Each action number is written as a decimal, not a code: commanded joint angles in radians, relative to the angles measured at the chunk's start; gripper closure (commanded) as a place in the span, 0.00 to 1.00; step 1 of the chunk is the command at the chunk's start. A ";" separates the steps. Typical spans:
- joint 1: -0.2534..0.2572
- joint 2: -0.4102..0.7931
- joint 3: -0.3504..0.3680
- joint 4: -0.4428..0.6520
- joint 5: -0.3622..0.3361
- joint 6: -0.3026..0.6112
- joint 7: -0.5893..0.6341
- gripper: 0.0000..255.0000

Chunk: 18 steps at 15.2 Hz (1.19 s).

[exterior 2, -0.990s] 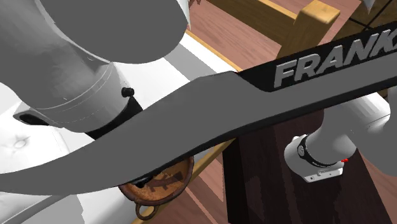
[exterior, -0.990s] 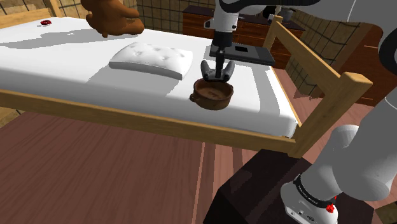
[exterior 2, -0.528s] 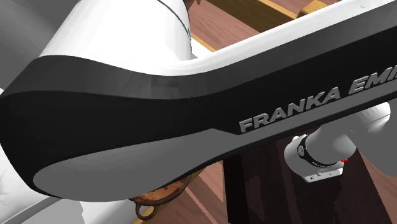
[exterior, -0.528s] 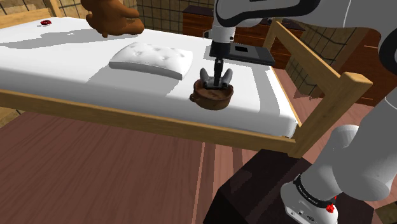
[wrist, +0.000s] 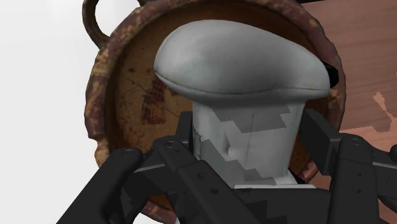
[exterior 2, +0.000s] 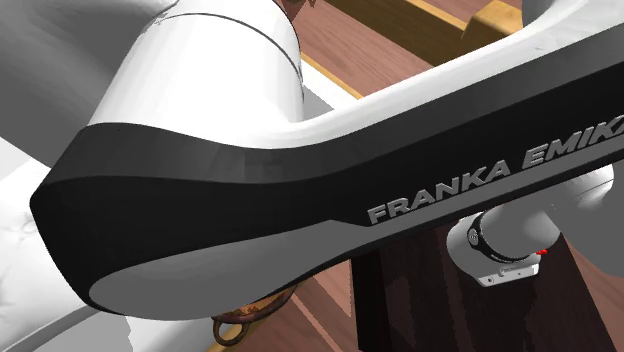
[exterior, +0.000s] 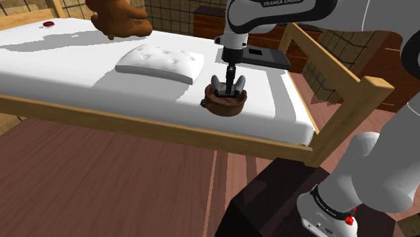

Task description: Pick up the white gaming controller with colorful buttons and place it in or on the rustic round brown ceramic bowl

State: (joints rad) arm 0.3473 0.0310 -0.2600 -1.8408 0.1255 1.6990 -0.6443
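Brown bowl (exterior: 225, 102) sits on the white mattress (exterior: 81, 47), near the bed's wooden frame (exterior: 134, 121). In the shoulder view the gripper (exterior: 229, 81) hangs straight above it, with the grey-white controller (exterior: 239, 85) down in the bowl's mouth. Pillow (exterior: 160, 62) is near, toward that view's left.

Second exterior view: arm link (exterior 2: 300, 190) up close, with the bowl's loop handle (exterior 2: 232, 327) peeking out under it.

Wrist view: fingers (wrist: 181, 137) clamped on the controller's grip, bowl rim ringing it. I can't tell whether it touches the bowl's floor.
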 commanded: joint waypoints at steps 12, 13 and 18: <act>-0.009 0.024 -0.008 0.154 0.003 -0.131 -0.001 0.00; -0.009 0.024 -0.008 0.153 0.003 -0.131 -0.001 0.00; -0.009 0.024 -0.008 0.154 0.003 -0.131 -0.001 0.00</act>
State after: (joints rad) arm 0.3381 0.0547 -0.2679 -1.6874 0.1281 1.5680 -0.6456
